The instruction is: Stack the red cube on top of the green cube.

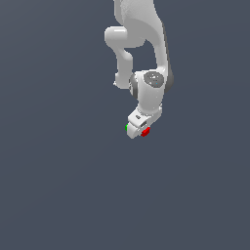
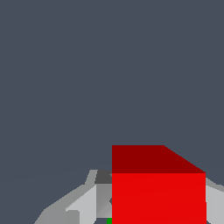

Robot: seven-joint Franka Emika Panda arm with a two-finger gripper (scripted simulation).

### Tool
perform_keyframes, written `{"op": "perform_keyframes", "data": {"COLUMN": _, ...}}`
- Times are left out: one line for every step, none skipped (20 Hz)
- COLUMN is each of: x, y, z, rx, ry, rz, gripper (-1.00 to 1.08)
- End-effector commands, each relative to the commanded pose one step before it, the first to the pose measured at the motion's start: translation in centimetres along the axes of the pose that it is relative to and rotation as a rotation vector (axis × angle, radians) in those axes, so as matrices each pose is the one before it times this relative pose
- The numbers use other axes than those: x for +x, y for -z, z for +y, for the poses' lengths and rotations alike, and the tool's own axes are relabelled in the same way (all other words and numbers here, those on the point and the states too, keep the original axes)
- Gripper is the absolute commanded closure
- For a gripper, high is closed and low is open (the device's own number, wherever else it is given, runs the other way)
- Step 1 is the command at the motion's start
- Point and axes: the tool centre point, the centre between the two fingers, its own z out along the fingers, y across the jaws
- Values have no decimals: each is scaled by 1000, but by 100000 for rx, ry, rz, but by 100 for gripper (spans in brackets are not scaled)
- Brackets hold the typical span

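Observation:
The white gripper [image 1: 137, 129] points down at the grey floor, and the hand covers most of both cubes in the exterior view. A bit of the red cube [image 1: 145, 132] peeks out on the exterior view's right of the hand. A sliver of the green cube [image 1: 127, 128] peeks out on its left. In the wrist view the red cube [image 2: 158, 192] is large and sits between the two grey fingers [image 2: 89, 203], which touch its sides. The gripper [image 2: 157, 208] is shut on it. Only a thin green strip of the green cube [image 2: 109, 221] shows beside the red cube, at the picture's edge.
The white arm [image 1: 141, 44] rises behind the gripper toward the top of the exterior view. Plain grey floor [image 1: 58, 185] lies all around, with no other objects in view.

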Motion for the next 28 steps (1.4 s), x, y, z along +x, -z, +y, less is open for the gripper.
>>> {"op": "perform_keyframes", "data": {"x": -2022, "y": -634, "z": -79, "rx": 2, "ry": -107, "rz": 21, "gripper": 108}}
{"op": "perform_keyframes", "data": {"x": -768, "y": -247, "z": -42, "rx": 0, "ry": 0, "rz": 0, "gripper": 108}}
{"op": "perform_keyframes", "data": {"x": -737, "y": -238, "z": -38, "rx": 0, "ry": 0, "rz": 0, "gripper": 108}}
{"op": "perform_keyframes", "data": {"x": -704, "y": -228, "z": -35, "rx": 0, "ry": 0, "rz": 0, "gripper": 108}}
{"op": "perform_keyframes", "data": {"x": -670, "y": -218, "z": -31, "rx": 0, "ry": 0, "rz": 0, "gripper": 108}}
{"op": "perform_keyframes", "data": {"x": -634, "y": -207, "z": -28, "rx": 0, "ry": 0, "rz": 0, "gripper": 108}}
{"op": "perform_keyframes", "data": {"x": -596, "y": -196, "z": -24, "rx": 0, "ry": 0, "rz": 0, "gripper": 108}}
{"op": "perform_keyframes", "data": {"x": -557, "y": -184, "z": -19, "rx": 0, "ry": 0, "rz": 0, "gripper": 108}}
{"op": "perform_keyframes", "data": {"x": -517, "y": -172, "z": -15, "rx": 0, "ry": 0, "rz": 0, "gripper": 108}}
{"op": "perform_keyframes", "data": {"x": -475, "y": -159, "z": -11, "rx": 0, "ry": 0, "rz": 0, "gripper": 108}}
{"op": "perform_keyframes", "data": {"x": -432, "y": -146, "z": -7, "rx": 0, "ry": 0, "rz": 0, "gripper": 108}}
{"op": "perform_keyframes", "data": {"x": -387, "y": -132, "z": -4, "rx": 0, "ry": 0, "rz": 0, "gripper": 108}}
{"op": "perform_keyframes", "data": {"x": -340, "y": -117, "z": -1, "rx": 0, "ry": 0, "rz": 0, "gripper": 108}}
{"op": "perform_keyframes", "data": {"x": -291, "y": -101, "z": 1, "rx": 0, "ry": 0, "rz": 0, "gripper": 108}}
{"op": "perform_keyframes", "data": {"x": -241, "y": -84, "z": 2, "rx": 0, "ry": 0, "rz": 0, "gripper": 108}}
{"op": "perform_keyframes", "data": {"x": -189, "y": -66, "z": 2, "rx": 0, "ry": 0, "rz": 0, "gripper": 108}}
{"op": "perform_keyframes", "data": {"x": -136, "y": -48, "z": 2, "rx": 0, "ry": 0, "rz": 0, "gripper": 108}}
{"op": "perform_keyframes", "data": {"x": -64, "y": -49, "z": -17, "rx": 32, "ry": 54, "rz": -28, "gripper": 108}}
{"op": "perform_keyframes", "data": {"x": -27, "y": -10, "z": 1, "rx": 0, "ry": 0, "rz": 0, "gripper": 108}}
{"op": "perform_keyframes", "data": {"x": 0, "y": 0, "z": 0, "rx": 0, "ry": 0, "rz": 0, "gripper": -92}}
{"op": "perform_keyframes", "data": {"x": 0, "y": 0, "z": 0, "rx": 0, "ry": 0, "rz": 0, "gripper": -92}}
{"op": "perform_keyframes", "data": {"x": 0, "y": 0, "z": 0, "rx": 0, "ry": 0, "rz": 0, "gripper": -92}}
{"op": "perform_keyframes", "data": {"x": 0, "y": 0, "z": 0, "rx": 0, "ry": 0, "rz": 0, "gripper": -92}}
{"op": "perform_keyframes", "data": {"x": 0, "y": 0, "z": 0, "rx": 0, "ry": 0, "rz": 0, "gripper": -92}}
{"op": "perform_keyframes", "data": {"x": 0, "y": 0, "z": 0, "rx": 0, "ry": 0, "rz": 0, "gripper": -92}}
{"op": "perform_keyframes", "data": {"x": 0, "y": 0, "z": 0, "rx": 0, "ry": 0, "rz": 0, "gripper": -92}}
{"op": "perform_keyframes", "data": {"x": 0, "y": 0, "z": 0, "rx": 0, "ry": 0, "rz": 0, "gripper": -92}}
{"op": "perform_keyframes", "data": {"x": 0, "y": 0, "z": 0, "rx": 0, "ry": 0, "rz": 0, "gripper": -92}}
